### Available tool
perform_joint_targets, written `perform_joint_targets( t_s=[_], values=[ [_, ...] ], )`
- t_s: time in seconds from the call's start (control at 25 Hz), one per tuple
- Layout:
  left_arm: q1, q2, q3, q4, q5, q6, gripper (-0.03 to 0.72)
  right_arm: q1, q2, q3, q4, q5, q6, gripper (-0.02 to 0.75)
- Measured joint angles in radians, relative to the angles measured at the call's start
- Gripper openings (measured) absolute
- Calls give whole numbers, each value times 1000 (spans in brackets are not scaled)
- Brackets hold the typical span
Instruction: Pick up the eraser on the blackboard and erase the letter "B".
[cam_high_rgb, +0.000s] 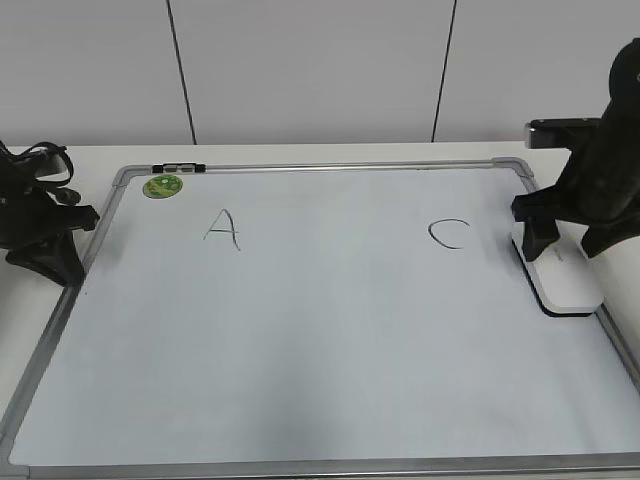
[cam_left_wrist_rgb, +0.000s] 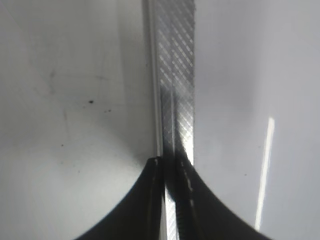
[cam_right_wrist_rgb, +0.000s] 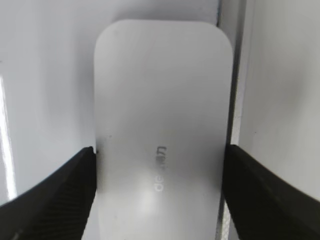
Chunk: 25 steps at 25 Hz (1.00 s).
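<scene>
Two letters are showing on the blackboard (cam_high_rgb: 330, 340), a handwritten A (cam_high_rgb: 222, 229) on the left and a C (cam_high_rgb: 449, 234) on the right, with bare board between them where the letter "B" would be expected; no B is visible in any view, so the erasing is probably already done. The eraser (cam_high_rgb: 563, 276) is lying flat at the board's right edge, beside the frame, dark felt down, which suits either parking it or lifting it. The right gripper (cam_high_rgb: 567, 243) is straddling the eraser, and in the right wrist view its fingers (cam_right_wrist_rgb: 60, 187) are sitting against the eraser's two long sides, so it is gripping the eraser (cam_right_wrist_rgb: 162, 125) or only just loosening; no clear gap is showing. The left gripper (cam_high_rgb: 62, 250) is resting at the board's left frame with its fingers (cam_left_wrist_rgb: 147, 200) drawn together over the metal rail (cam_left_wrist_rgb: 175, 85), holding nothing. A green magnet (cam_high_rgb: 162, 185) is sitting in the top left corner. Nothing here is acting as a container.
</scene>
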Motion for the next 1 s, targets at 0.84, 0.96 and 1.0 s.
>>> perform_joint_targets(
  t_s=[0.84, 0.96, 1.0],
  values=[
    [0, 21, -332, 18, 271, -24, 355, 0, -13, -260, 5, 343, -49, 587],
    [-2, -1, -374, 30, 285, -48, 358, 0, -52, -260, 13, 365, -52, 588],
    [-4, -16, -375, 33, 290, -52, 359, -2, -72, -260, 14, 367, -54, 588]
  ],
)
